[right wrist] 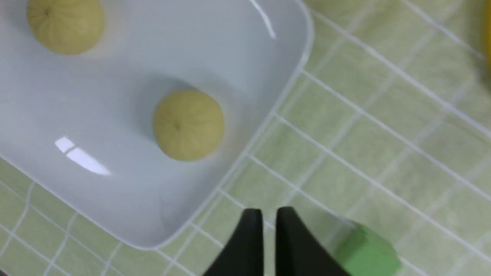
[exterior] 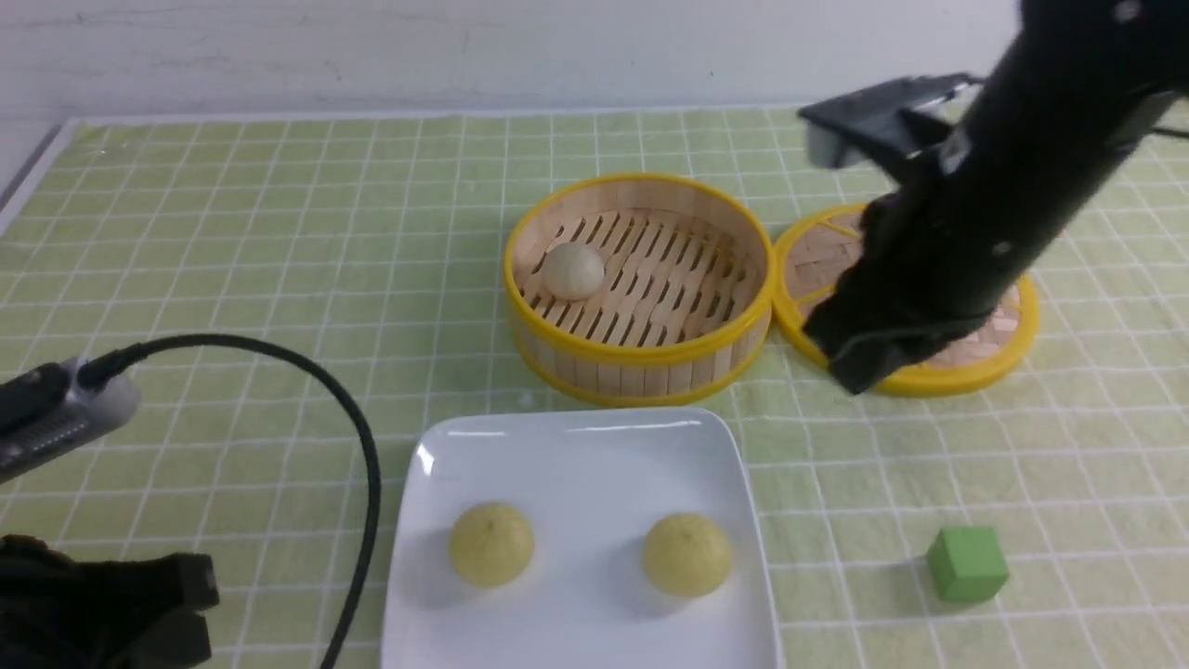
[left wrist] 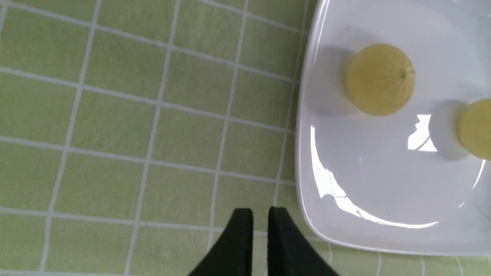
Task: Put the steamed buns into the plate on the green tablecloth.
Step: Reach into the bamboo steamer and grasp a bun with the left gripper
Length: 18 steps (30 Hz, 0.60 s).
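Note:
Two pale yellow steamed buns (exterior: 491, 544) (exterior: 687, 555) lie in the white square plate (exterior: 576, 446) on the green tablecloth (exterior: 279, 232). An off-white bun (exterior: 572, 270) sits in the bamboo steamer (exterior: 641, 358) behind the plate. In the left wrist view my left gripper (left wrist: 261, 212) is shut and empty over the cloth, just beside the plate's edge (left wrist: 307, 161). In the right wrist view my right gripper (right wrist: 269, 212) is shut and empty, raised above the cloth between the plate's corner (right wrist: 245, 126) and the green cube (right wrist: 368, 253).
The steamer's round lid (exterior: 985, 358) lies flat to the right of the steamer, partly hidden by my right arm (exterior: 966, 223). A green cube (exterior: 967, 562) stands right of the plate. A black cable (exterior: 362, 465) arcs over the cloth at the left.

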Each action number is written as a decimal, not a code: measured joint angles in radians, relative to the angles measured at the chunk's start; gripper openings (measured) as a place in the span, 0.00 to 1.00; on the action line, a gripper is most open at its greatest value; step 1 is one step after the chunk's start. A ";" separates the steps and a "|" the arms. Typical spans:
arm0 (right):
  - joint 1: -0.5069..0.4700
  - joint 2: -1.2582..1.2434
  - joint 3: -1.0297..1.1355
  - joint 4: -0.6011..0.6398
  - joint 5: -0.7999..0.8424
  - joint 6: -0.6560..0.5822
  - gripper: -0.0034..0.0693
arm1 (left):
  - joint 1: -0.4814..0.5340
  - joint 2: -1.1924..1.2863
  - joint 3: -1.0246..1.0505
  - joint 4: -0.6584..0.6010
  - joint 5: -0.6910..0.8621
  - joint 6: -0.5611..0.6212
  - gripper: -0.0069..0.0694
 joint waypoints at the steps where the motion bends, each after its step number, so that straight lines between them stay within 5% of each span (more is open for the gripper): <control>1: -0.023 -0.056 0.033 -0.026 0.009 0.021 0.04 | 0.000 0.062 -0.012 -0.009 0.000 0.022 0.13; 10: -0.113 -0.512 0.572 -0.075 -0.073 0.059 0.03 | -0.035 0.482 -0.367 -0.132 0.062 0.124 0.09; 18: -0.119 -0.660 0.826 -0.080 -0.270 0.048 0.03 | -0.272 0.806 -0.757 0.060 0.045 -0.111 0.14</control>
